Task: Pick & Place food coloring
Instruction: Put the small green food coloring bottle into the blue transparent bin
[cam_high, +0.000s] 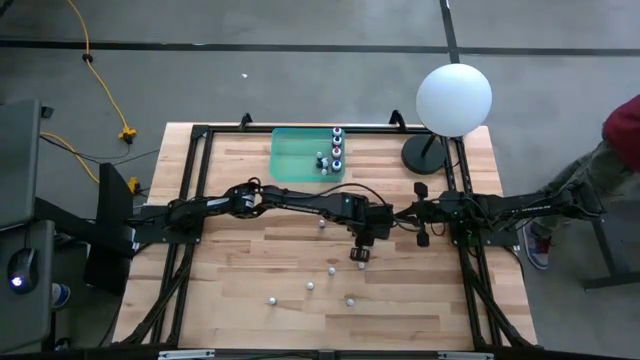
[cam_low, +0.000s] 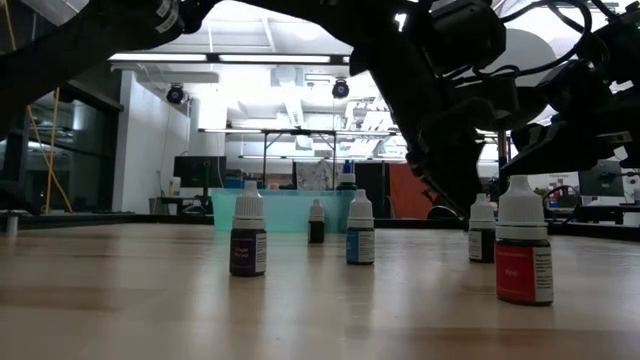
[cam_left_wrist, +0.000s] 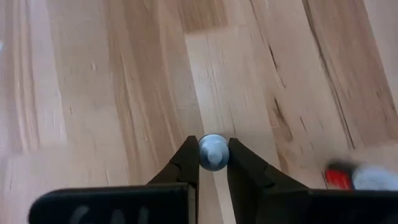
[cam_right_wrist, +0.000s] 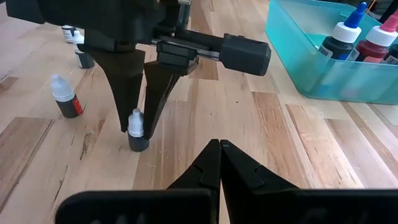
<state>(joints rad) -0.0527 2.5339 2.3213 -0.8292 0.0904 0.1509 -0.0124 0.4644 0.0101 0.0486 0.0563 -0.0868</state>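
Where the high view looks straight down, a pale butcher-block table (cam_high: 250, 310) inside a black frame is seen on a grey concrete floor. The left gripper (cam_high: 359, 256) is reached far across to the table's middle, while the right gripper (cam_high: 422, 240) is held close beside it, just to the right. A teal bin (cam_high: 290, 158) with several bottles inside is set at the far edge, a white globe lamp (cam_high: 453, 98) stands at the far right corner, and loose bottles are scattered as whitish dots on the near half. A yellow cable (cam_high: 100, 80) is trailed over the floor.

At table height in the low view, a red-labelled bottle (cam_low: 523, 243), a blue-labelled bottle (cam_low: 360, 229) and a dark-labelled bottle (cam_low: 248, 230) are shown upright and well apart, before a bright workshop with shelving and ceiling lights.

Through the left wrist view, the white cap of a food coloring bottle (cam_left_wrist: 212, 151) is seen clamped between the two dark fingers (cam_left_wrist: 186, 163), over pale wood grain.

From the right wrist view, that bottle is shown standing on the wood with the left fingers closed on its cap, and the right arm's own fingers (cam_right_wrist: 205, 165) are pressed together on nothing.
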